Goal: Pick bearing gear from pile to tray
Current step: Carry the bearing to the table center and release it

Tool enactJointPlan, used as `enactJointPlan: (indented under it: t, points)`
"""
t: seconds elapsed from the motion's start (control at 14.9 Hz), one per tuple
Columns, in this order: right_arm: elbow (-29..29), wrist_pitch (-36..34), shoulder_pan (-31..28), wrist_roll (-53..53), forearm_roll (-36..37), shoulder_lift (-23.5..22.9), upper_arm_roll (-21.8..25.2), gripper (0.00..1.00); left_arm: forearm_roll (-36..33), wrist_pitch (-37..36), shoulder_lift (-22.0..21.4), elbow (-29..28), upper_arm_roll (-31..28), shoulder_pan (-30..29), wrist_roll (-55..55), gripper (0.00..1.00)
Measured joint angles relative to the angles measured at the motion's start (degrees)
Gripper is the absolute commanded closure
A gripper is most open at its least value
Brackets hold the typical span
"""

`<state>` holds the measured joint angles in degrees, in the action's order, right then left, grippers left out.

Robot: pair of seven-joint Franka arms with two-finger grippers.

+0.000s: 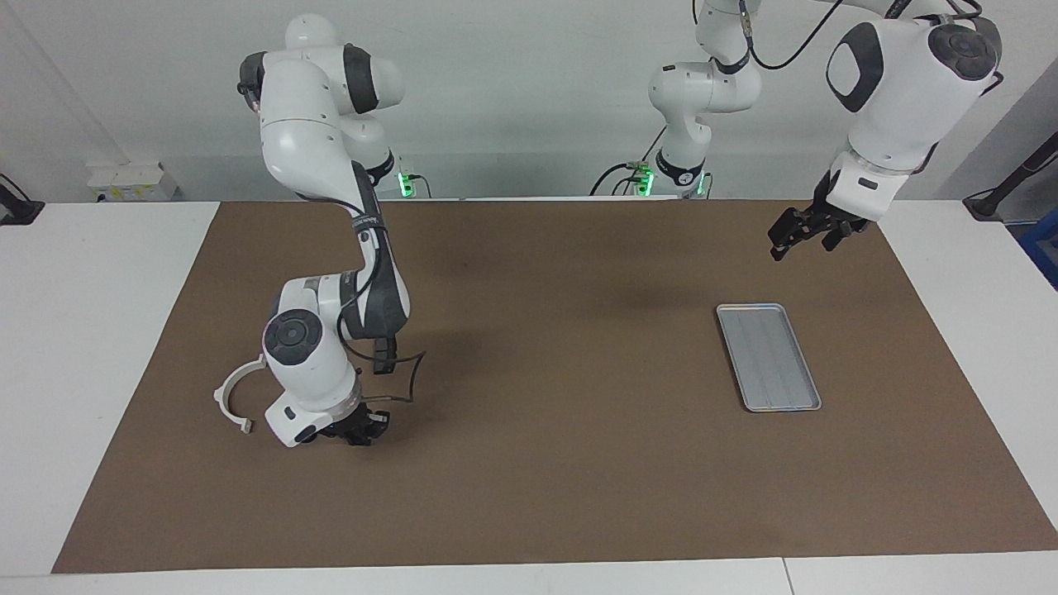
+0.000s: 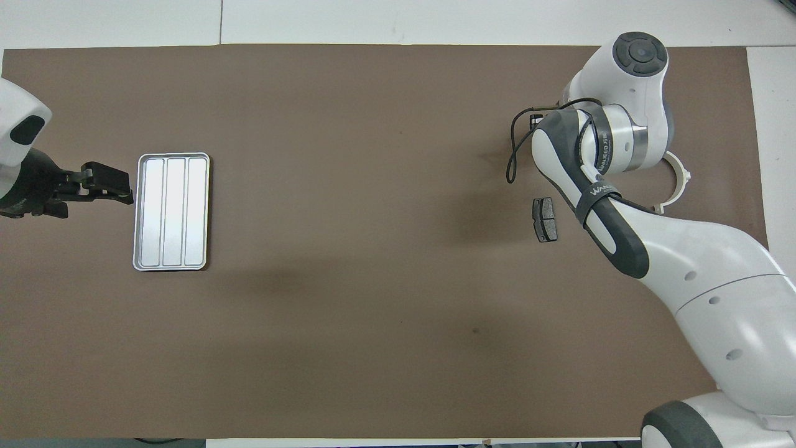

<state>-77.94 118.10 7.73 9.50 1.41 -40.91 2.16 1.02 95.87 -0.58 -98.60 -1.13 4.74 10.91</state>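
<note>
- Right claw (image 1: pixel 357 433): down at the brown mat (image 1: pixel 545 463) among the pile, just beside the white half-ring bracket (image 1: pixel 234 400); fingertips closed; what they grip is hidden.
- Dark grey brake pad (image 2: pixel 545 219): on the mat, nearer the robots than that claw.
- Left claw (image 1: pixel 785 239): waiting open, empty, above the mat near the silver tray (image 1: pixel 768 356).

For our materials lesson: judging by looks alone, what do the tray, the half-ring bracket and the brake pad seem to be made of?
Tray: probably metal, silver-grey with a dull sheen, pressed ribs and a raised rim.
Half-ring bracket: likely plastic, matte off-white, though painted metal is possible.
Brake pad: flat, dark grey and matte, perhaps friction material on a backing plate; the material cannot be confirmed.
</note>
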Motion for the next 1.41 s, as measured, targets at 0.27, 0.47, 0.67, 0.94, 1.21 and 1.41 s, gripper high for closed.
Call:
enactJointPlan:
  t: [0.27, 0.47, 0.67, 0.94, 1.21, 1.41]
  points:
    - [2.3, -13.6, 0.7, -0.4, 0.5, 7.9, -0.6, 1.00, 0.0, 0.0, 0.0, 0.0, 0.0, 0.0, 0.0, 0.00]
    - [4.3, -24.7, 4.6, 0.7, 0.3, 15.5, -1.3, 1.00, 0.0, 0.0, 0.0, 0.0, 0.0, 0.0, 0.0, 0.00]
    - [5.5, -30.3, 11.5, 14.8, -2.7, 20.4, -1.6, 1.00, 0.0, 0.0, 0.0, 0.0, 0.0, 0.0, 0.0, 0.00]
    - [6.0, -28.1, 21.8, 39.8, -5.3, 20.7, -1.9, 1.00, 0.0, 0.0, 0.0, 0.0, 0.0, 0.0, 0.0, 0.00]
    - [5.7, -18.8, 29.3, 54.5, -5.9, 17.1, -2.0, 1.00, 0.0, 0.0, 0.0, 0.0, 0.0, 0.0, 0.0, 0.00]
    - [4.6, -12.1, 32.0, 58.9, -5.7, 12.0, -2.0, 1.00, 0.0, 0.0, 0.0, 0.0, 0.0, 0.0, 0.0, 0.00]
